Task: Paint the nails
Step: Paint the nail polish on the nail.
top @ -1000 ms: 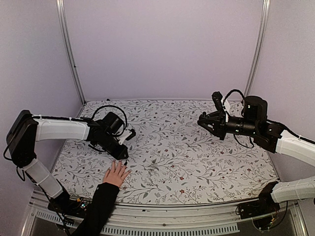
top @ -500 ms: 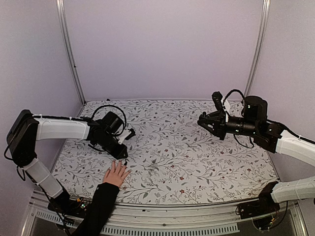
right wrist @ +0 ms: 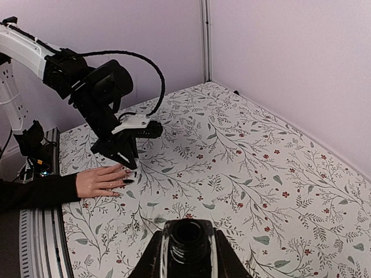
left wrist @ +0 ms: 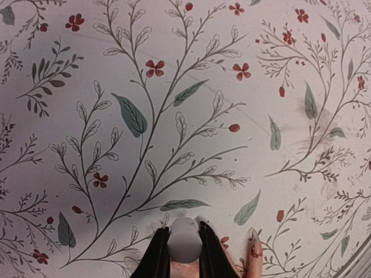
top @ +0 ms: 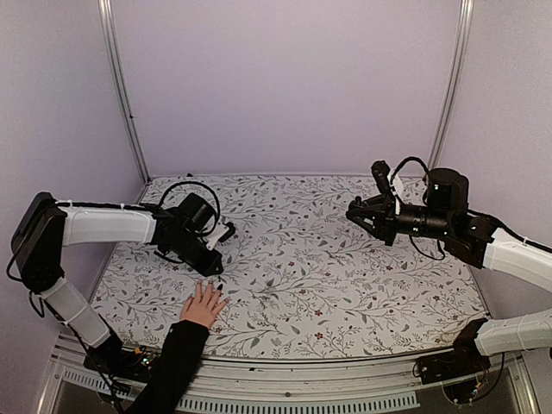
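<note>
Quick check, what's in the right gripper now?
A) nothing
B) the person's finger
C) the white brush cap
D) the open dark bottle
D: in the right wrist view the right gripper is shut on the open dark bottle; the left gripper holds the white cap.

- Your desk (top: pixel 345 276) is covered by a pale cloth printed with leafy twigs and small red flowers, running from the back wall to the near rail.
- Lying flat on it at the near left is a light-skinned hand (top: pixel 204 304), palm down with fingers spread. Its black sleeve (top: pixel 172 358) runs off over the near edge.
- Check the nails (right wrist: pixel 127 181): in the right wrist view, only one fingertip shows dark.
- In the left wrist view, a faint brownish smudge (left wrist: pixel 317 133) marks the cloth.
</note>
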`<state>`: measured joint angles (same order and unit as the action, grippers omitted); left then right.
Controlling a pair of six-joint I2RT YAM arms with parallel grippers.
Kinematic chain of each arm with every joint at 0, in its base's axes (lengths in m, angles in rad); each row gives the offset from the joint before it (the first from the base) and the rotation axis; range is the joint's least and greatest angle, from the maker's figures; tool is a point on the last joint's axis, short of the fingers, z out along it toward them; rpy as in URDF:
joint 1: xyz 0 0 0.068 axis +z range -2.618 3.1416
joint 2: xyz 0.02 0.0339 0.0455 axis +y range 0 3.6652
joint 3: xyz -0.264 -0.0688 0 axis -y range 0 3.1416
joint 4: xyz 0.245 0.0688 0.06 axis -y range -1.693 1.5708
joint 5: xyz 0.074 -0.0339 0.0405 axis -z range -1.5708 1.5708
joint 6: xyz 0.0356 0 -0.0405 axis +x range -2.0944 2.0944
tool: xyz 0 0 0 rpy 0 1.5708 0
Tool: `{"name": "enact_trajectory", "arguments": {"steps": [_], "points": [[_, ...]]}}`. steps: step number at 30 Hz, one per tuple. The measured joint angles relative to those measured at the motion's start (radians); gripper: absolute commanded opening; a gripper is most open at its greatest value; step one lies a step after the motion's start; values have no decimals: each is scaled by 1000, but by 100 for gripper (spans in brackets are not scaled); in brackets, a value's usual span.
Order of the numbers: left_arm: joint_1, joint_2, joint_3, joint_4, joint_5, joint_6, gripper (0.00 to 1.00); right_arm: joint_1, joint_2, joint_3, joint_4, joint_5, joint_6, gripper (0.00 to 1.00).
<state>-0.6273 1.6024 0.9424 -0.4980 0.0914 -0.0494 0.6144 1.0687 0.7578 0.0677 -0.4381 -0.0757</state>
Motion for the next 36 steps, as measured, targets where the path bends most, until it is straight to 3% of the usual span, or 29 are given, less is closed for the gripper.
{"name": "enact_trajectory", "arguments": {"steps": [11,36], "points": [[2,-90,2,-3,19,-3,0,0,-9,0,0,-1,0,0],[-26,-85,-11,-40,59,-3,0,0,-14,0,0,-1,0,0]]}}
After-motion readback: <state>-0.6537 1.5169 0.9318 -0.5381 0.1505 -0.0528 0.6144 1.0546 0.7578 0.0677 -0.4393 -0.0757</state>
